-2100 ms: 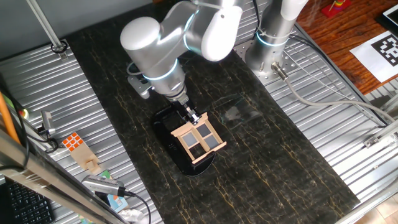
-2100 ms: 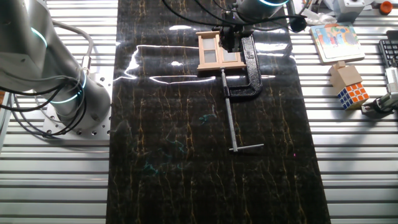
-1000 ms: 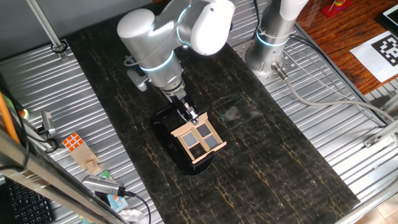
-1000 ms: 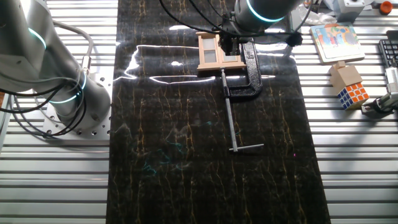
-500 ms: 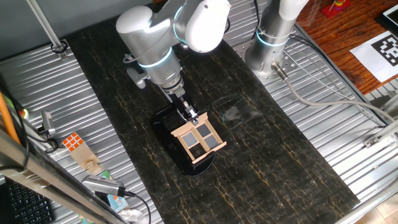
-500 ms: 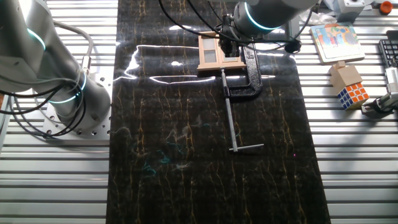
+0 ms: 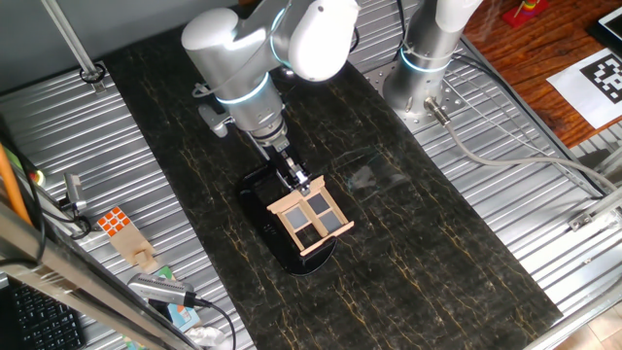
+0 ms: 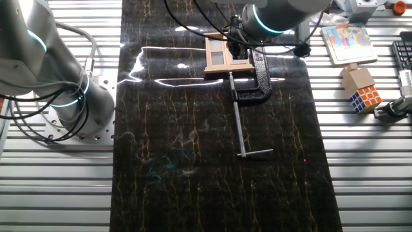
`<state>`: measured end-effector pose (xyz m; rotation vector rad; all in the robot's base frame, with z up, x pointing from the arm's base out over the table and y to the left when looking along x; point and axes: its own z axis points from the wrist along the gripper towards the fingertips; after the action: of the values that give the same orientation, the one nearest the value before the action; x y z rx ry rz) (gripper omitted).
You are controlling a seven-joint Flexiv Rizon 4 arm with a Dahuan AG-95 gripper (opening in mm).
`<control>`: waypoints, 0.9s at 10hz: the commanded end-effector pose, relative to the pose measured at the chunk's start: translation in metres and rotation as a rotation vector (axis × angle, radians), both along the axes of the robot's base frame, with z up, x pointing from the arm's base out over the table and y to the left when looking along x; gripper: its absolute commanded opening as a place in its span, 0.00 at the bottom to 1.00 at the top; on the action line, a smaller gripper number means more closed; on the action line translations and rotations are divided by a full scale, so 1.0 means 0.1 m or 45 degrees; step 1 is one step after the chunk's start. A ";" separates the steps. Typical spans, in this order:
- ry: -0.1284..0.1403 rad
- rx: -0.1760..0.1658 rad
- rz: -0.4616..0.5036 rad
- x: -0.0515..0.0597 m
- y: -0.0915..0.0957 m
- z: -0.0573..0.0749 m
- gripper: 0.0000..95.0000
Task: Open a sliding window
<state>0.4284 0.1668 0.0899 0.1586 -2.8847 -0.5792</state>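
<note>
**A:** Sliding window (image 7: 311,220) first — where is it, and what is the tool doing?

**B:** I see it near the middle of the dark mat (image 7: 418,262), its tan frame held in a black C-clamp (image 7: 282,233). My gripper (image 7: 297,179) is down at the frame's edge nearest the arm. From the other fixed view the gripper (image 8: 235,46) sits over the frame (image 8: 225,55), but the wrist hides the fingertips. I cannot tell whether the fingers are spread or pinched on the wood.

**A:** What is close around it?

**B:** The black C-clamp (image 8: 261,74) sits right against the window, and its long silver screw rod (image 8: 238,116) runs out across the mat to a crossbar. The arm's own elbow (image 7: 233,49) hangs over the mat just behind the window.

**A:** And further out?

**B:** Off the mat, on the ribbed metal table (image 7: 107,156), I have a coloured cube (image 8: 364,96) on a small wooden block, with a picture card (image 8: 347,42) beside it, all well apart from the window. A second arm's grey base (image 8: 71,103) stands on the opposite side.

**A:** Room to move?

**B:** The mat past the rod's crossbar is bare to its edge. Cables (image 7: 505,146) trail across the table by the arm's pedestal (image 7: 428,58).
</note>
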 end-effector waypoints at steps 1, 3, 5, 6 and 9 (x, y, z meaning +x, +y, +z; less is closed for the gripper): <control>-0.001 0.004 -0.001 0.00 0.01 -0.03 0.00; -0.007 0.012 -0.002 0.00 0.02 -0.09 0.00; -0.010 0.014 0.000 -0.02 0.03 -0.13 0.00; -0.015 0.014 0.004 -0.05 0.04 -0.17 0.00; -0.025 0.014 0.010 -0.12 0.07 -0.24 0.00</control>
<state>0.4148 0.1747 0.0661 0.1790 -2.8966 -0.5963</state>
